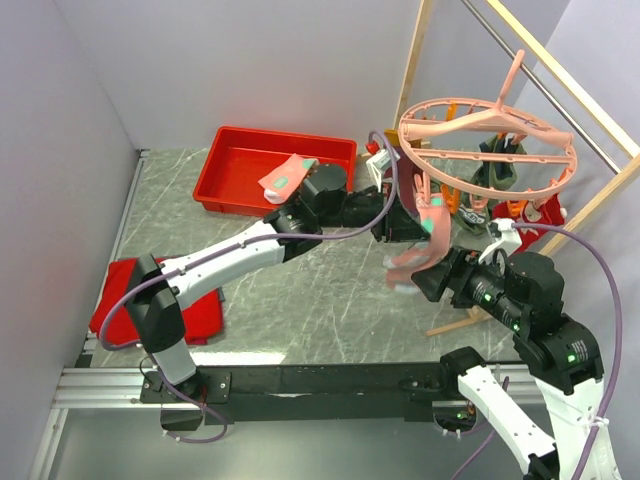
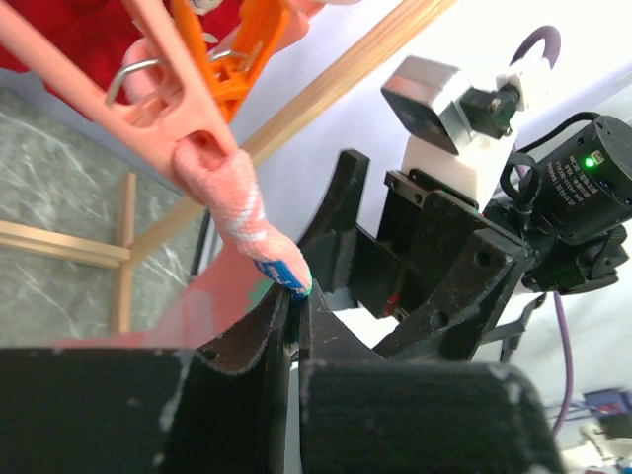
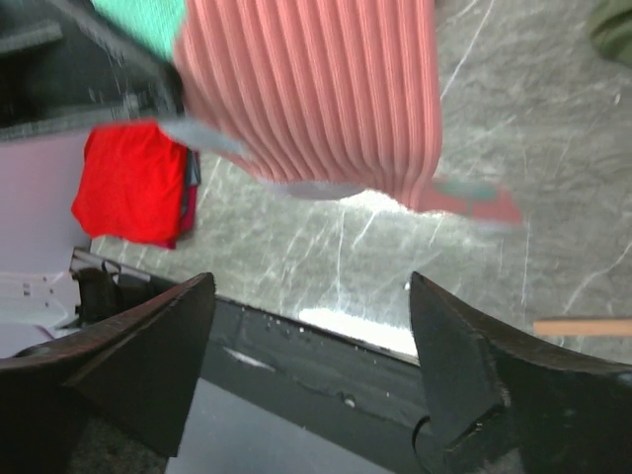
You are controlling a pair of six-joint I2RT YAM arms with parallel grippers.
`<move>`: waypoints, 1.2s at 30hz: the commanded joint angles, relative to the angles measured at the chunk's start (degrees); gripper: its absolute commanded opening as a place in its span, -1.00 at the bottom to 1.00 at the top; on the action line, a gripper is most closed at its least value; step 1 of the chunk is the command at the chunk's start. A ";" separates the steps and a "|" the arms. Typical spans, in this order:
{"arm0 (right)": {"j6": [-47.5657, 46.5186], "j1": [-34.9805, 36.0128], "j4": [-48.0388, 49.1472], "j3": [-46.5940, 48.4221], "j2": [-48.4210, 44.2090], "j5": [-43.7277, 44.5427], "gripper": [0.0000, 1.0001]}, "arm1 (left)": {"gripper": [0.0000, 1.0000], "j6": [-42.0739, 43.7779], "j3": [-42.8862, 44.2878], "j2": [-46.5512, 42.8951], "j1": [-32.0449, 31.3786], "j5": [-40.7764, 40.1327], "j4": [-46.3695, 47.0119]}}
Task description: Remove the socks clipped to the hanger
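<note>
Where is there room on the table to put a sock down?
Bare marble table lies between the left arm and the black rail in front, and another strip between the red tray and the red cloth. It is crowded on the right: the pink sock hangs under the hanger there, with the right arm close.

Lab test cell; plain partition walls [image 1: 250, 60]; marble-look tabletop [image 1: 320, 300]; aluminium mounting rail [image 1: 100, 385]

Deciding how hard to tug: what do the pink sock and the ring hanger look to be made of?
The pink sock looks like soft ribbed knit fabric, matte; parallel ribs show and it hangs limp. The hanger is probably rigid moulded plastic, smooth with a slight sheen; its thin spokes hold their shape.
</note>
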 commanded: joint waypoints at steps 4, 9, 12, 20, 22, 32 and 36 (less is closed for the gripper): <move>1.52 -0.22 8.80 -1.92 1.26 0.85 0.81 | -0.98 -3.74 5.02 1.07 -1.64 1.36 0.62; 0.38 -0.22 11.09 -3.24 3.19 4.44 0.82 | -0.98 -4.53 7.40 2.92 -1.82 3.47 0.79; -0.41 -0.22 13.11 -4.29 2.66 6.91 0.69 | -0.98 -4.09 7.84 3.10 -1.82 3.91 0.09; 1.34 -0.22 16.37 -7.28 -0.06 10.17 -0.48 | -0.96 -4.27 8.20 3.54 -1.82 4.17 -0.09; 1.70 -0.22 16.11 -7.46 -0.24 9.73 -0.93 | -0.71 -4.27 8.02 3.45 -1.82 4.26 -0.26; 0.82 -0.22 12.68 -8.08 -2.61 8.06 -1.00 | 0.57 -0.22 6.36 -0.05 0.20 -1.89 -8.97; 0.56 -0.13 11.89 -7.46 -2.26 6.83 -1.00 | 0.62 -2.24 6.34 -1.38 2.74 -6.62 -8.78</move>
